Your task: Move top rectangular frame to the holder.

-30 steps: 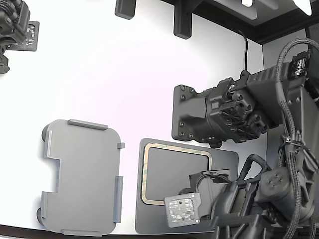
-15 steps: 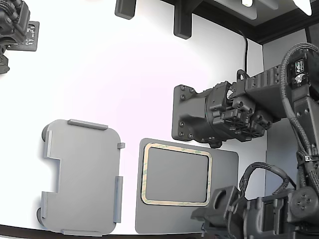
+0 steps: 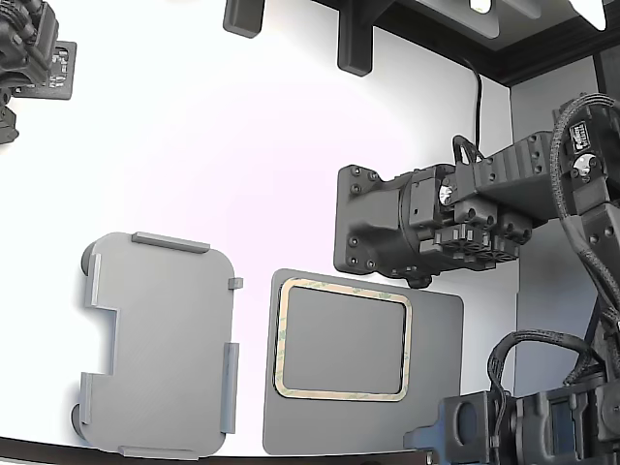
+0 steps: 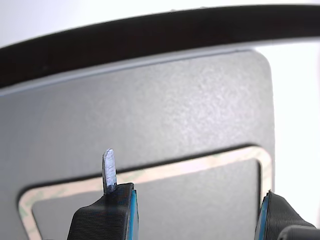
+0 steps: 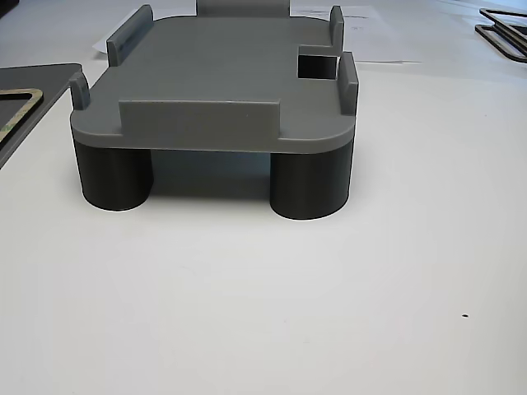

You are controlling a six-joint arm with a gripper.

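White surface | thin tan-olive rectangular frame lies flat on dark grey mat, beside empty light grey holder tray | jaws apart, holding nothing | advice: straddle one rim squarely, lift level

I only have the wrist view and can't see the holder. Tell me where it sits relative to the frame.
Observer: In the exterior view the holder lies to that view's left of the mat, apart from it.
Operator: Report whether anything is on it.
Observer: Nothing. The other view shows its top bare, with raised tabs along the edges.
Operator: Confirm the frame is whole.
Observer: The frame is a complete loop lying flat on the mat.
Operator: Name anything else near the mat.
Observer: A second arm's black plate shows just beyond the mat's upper edge in the exterior view.
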